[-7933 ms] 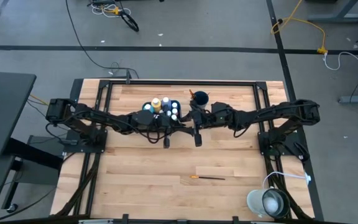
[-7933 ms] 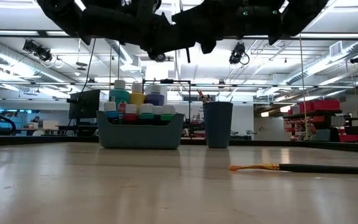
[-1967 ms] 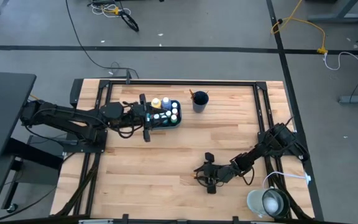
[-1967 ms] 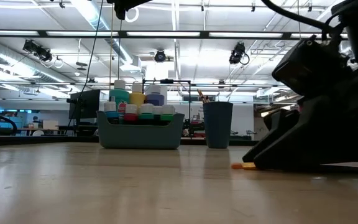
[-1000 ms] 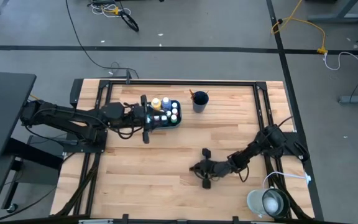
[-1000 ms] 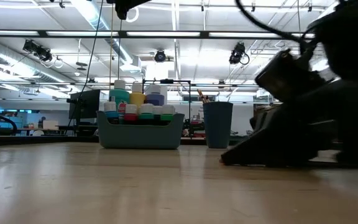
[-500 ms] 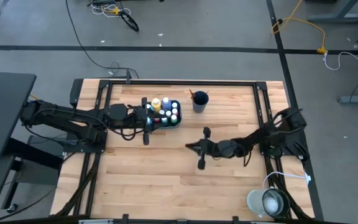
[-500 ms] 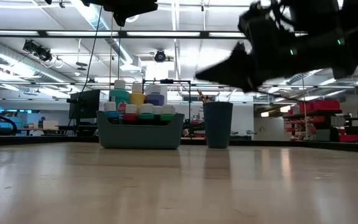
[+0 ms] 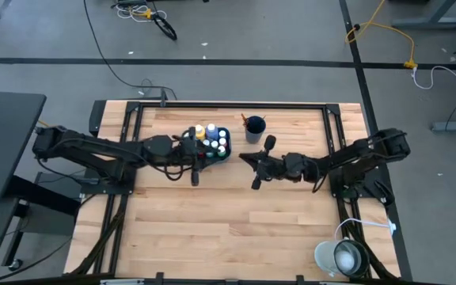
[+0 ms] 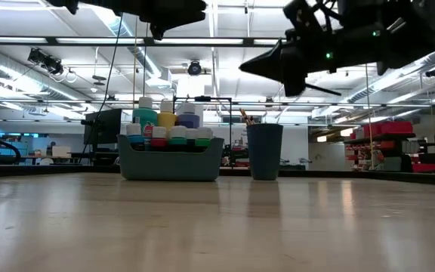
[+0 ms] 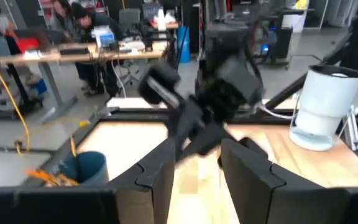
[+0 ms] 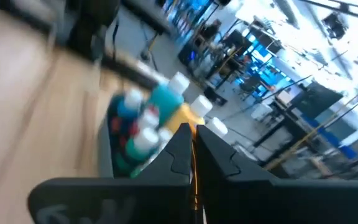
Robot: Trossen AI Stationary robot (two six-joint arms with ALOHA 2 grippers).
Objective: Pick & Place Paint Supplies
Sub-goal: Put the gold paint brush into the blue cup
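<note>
The teal tray point(image 9: 226, 155) point(image 10: 171, 160) of white-capped paint bottles point(image 9: 211, 136) point(image 12: 143, 124) stands at the far middle. The dark blue cup point(image 9: 255, 127) point(image 10: 264, 151) point(image 11: 82, 169), with brushes in it, stands to its right. My right gripper point(image 9: 242, 157) point(image 10: 245, 66) point(image 12: 194, 134) hangs level above the table, just near of the cup, shut on a thin paintbrush point(image 10: 325, 90). My left gripper point(image 9: 212, 155) point(image 10: 199, 10) point(image 11: 197, 171) hovers open and level over the tray's near side, with nothing between its fingers. My right gripper pinches the paintbrush between its two shut fingers. An orange sliver of the brush point(image 12: 194, 165) shows in the slit between them. The dark handle point(image 10: 327, 91) sticks out behind the fingers, roughly level. The brush is lifted clear of the table.
A white lamp-like object point(image 9: 340, 257) point(image 11: 322, 109) stands at the near right corner. A black metal frame point(image 9: 228, 105) edges the table's far part. The near half of the wooden table point(image 9: 212, 229) has free room. People sit at desks in the room beyond point(image 11: 73, 18).
My right gripper has risen from the table's near part with the paintbrush and gone toward the far edge, up to the cup, rolling as it went; the brush is now clear of the table. My left gripper has edged toward the table's right along the tray.
</note>
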